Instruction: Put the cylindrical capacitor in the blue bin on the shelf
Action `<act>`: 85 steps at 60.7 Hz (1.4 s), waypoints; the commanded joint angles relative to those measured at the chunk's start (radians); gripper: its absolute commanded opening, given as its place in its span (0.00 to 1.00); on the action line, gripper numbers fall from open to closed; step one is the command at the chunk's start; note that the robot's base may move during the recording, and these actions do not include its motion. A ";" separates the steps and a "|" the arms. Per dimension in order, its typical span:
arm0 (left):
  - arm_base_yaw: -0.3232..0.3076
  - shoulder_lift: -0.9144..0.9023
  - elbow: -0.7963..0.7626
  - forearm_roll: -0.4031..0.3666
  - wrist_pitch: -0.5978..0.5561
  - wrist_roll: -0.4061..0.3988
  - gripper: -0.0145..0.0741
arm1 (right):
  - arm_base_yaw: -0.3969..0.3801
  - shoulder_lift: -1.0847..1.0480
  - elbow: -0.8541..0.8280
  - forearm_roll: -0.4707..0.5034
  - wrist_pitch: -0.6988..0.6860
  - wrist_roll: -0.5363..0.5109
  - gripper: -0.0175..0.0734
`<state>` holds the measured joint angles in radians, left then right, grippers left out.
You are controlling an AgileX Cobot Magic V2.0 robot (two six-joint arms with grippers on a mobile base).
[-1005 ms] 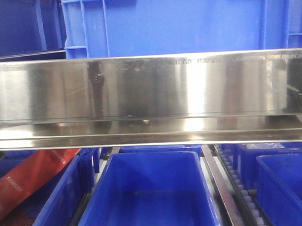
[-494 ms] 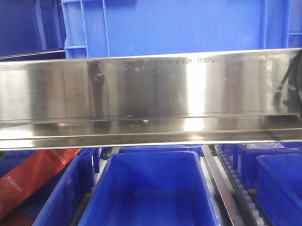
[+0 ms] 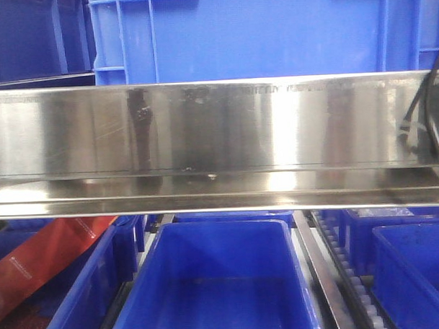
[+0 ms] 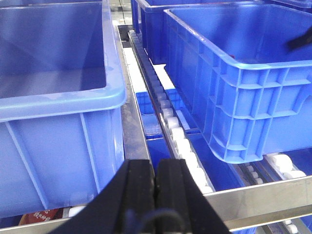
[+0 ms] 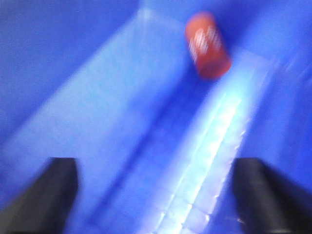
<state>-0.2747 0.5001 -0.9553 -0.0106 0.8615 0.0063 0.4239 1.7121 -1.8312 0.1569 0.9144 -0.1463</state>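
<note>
Since the cylindrical capacitor (image 5: 208,45) lies blurred and loose on the blue bin (image 5: 97,107) floor, the placing looks done. Above it the right gripper (image 5: 153,195) gapes wide and empty; the left gripper (image 4: 156,187) stays pressed closed, holding nothing, by the shelf (image 3: 218,128).

No legible text anywhere.

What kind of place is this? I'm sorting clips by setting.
Probably a warehouse or factory parts-storage area: a stainless-steel shelf with a broad brushed front rail, rows of blue plastic bins on its tiers, and white roller tracks running between the bins.
</note>
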 commanded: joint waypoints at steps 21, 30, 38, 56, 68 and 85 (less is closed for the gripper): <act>0.002 -0.007 -0.003 -0.005 -0.009 -0.006 0.04 | -0.083 -0.347 0.147 -0.009 -0.081 0.002 0.02; 0.002 -0.007 -0.003 -0.005 -0.011 -0.006 0.04 | -0.152 -0.519 0.359 -0.011 -0.192 0.002 0.02; 0.002 -0.007 -0.003 -0.003 -0.021 -0.006 0.04 | -0.179 -0.672 0.554 -0.052 -0.295 0.002 0.02; 0.002 -0.007 0.019 -0.003 -0.073 -0.006 0.04 | -0.179 -0.995 0.964 -0.084 -0.491 0.002 0.02; 0.002 -0.007 0.026 -0.003 -0.075 -0.006 0.04 | -0.179 -1.148 1.130 -0.084 -0.517 0.002 0.02; 0.002 -0.007 0.026 -0.003 -0.075 -0.006 0.04 | -0.179 -1.264 1.216 -0.084 -0.551 0.002 0.02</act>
<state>-0.2729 0.4986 -0.9314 -0.0106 0.8086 0.0063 0.2519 0.4632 -0.6217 0.0780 0.4024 -0.1408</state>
